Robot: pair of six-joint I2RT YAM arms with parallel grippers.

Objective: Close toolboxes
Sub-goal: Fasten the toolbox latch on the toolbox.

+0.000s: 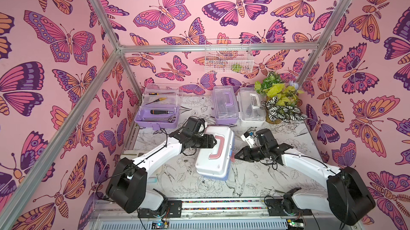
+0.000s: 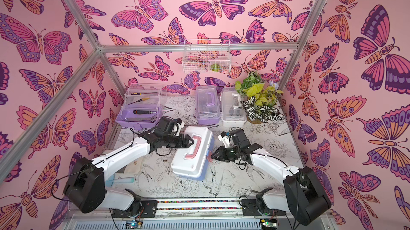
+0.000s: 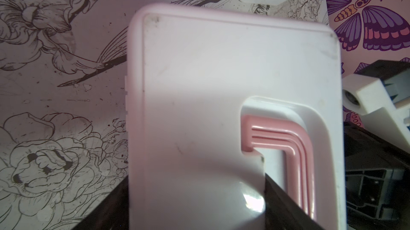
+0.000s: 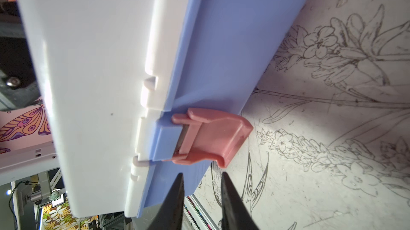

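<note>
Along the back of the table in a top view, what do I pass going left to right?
open lilac toolbox → closed lilac toolbox → white toolbox → plants

White arm links [image 1: 155,153], black joints [image 1: 127,186], thin black cables [image 1: 166,139].

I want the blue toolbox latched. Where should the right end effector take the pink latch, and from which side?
Probably its free outer lip, from the front side the right end effector faces: the pink latch sticks out unhooked from the blue base, both faces exposed.
</note>
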